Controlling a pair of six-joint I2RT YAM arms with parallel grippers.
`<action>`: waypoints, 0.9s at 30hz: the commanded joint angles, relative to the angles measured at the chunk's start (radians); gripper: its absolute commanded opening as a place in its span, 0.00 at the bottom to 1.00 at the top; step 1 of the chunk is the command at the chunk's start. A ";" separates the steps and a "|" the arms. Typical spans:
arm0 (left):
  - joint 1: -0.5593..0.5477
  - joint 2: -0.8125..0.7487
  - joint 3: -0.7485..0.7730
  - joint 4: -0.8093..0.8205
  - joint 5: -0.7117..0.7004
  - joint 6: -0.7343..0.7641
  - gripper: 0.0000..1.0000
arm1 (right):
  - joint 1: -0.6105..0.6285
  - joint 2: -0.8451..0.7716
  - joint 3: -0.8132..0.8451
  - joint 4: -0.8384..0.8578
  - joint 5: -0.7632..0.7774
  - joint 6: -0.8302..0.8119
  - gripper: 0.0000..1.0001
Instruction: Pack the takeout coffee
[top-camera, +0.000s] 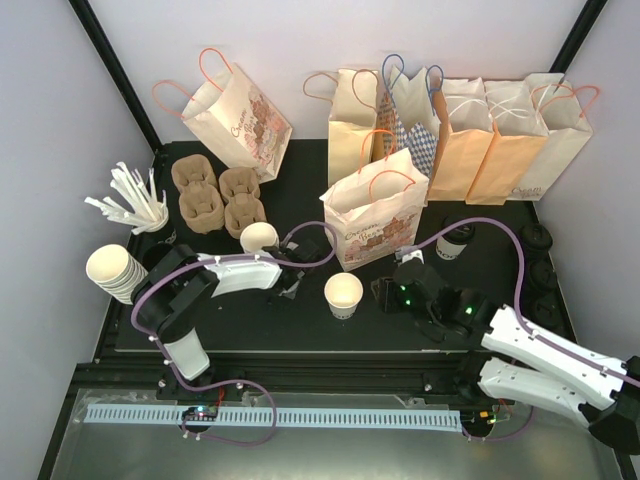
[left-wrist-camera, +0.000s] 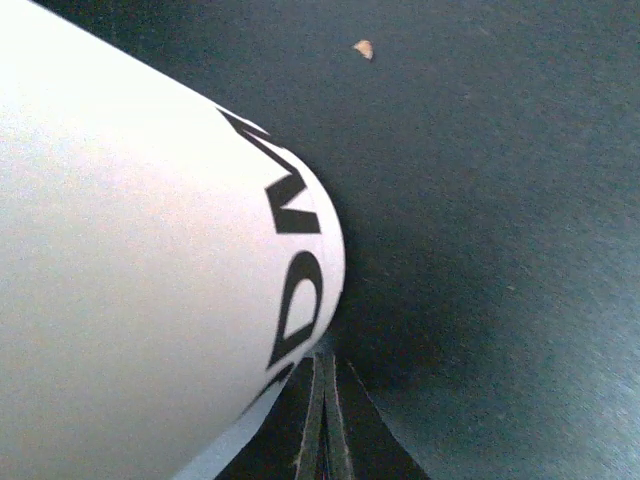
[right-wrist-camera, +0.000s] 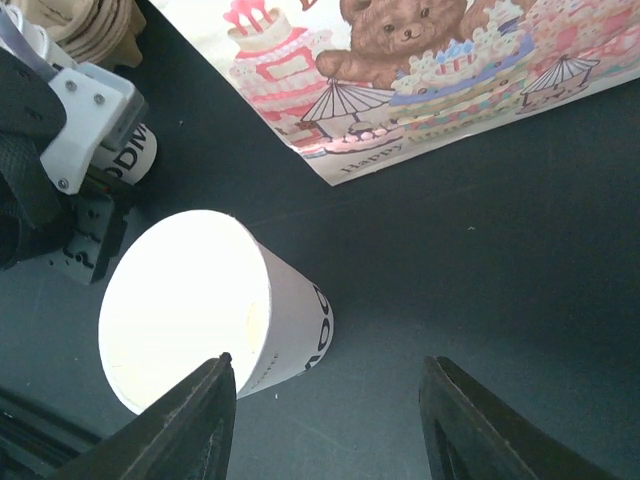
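Observation:
The takeout coffee (top-camera: 456, 241), a small white cup with a black lid, stands on the mat behind my right arm, next to the printed paper bag (top-camera: 375, 218). My right gripper (top-camera: 384, 293) is open and empty; in the right wrist view (right-wrist-camera: 330, 425) a lidless white cup (right-wrist-camera: 190, 310) stands just beyond its left finger (right-wrist-camera: 190, 420). That cup stands mid-mat (top-camera: 343, 294). My left gripper (top-camera: 290, 284) is shut and empty, low over the mat (left-wrist-camera: 325, 425), beside another lidless white cup (left-wrist-camera: 130, 290) that shows in the top view (top-camera: 258, 237).
Several paper bags (top-camera: 470, 135) line the back, one more at the back left (top-camera: 238, 115). Cardboard cup carriers (top-camera: 215, 195), a cup of straws (top-camera: 140, 205) and stacked lidless cups (top-camera: 115, 272) are at the left. Loose black lids (top-camera: 541, 252) lie at the right edge.

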 joint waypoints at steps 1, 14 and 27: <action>0.034 0.024 0.025 0.007 0.002 -0.009 0.02 | -0.006 0.025 -0.013 0.022 -0.031 -0.006 0.54; 0.078 0.050 0.033 0.030 0.024 0.010 0.03 | -0.005 0.100 0.018 0.065 -0.110 -0.020 0.56; 0.060 -0.027 0.035 0.047 0.232 0.047 0.05 | -0.005 0.198 0.079 0.049 -0.114 -0.045 0.57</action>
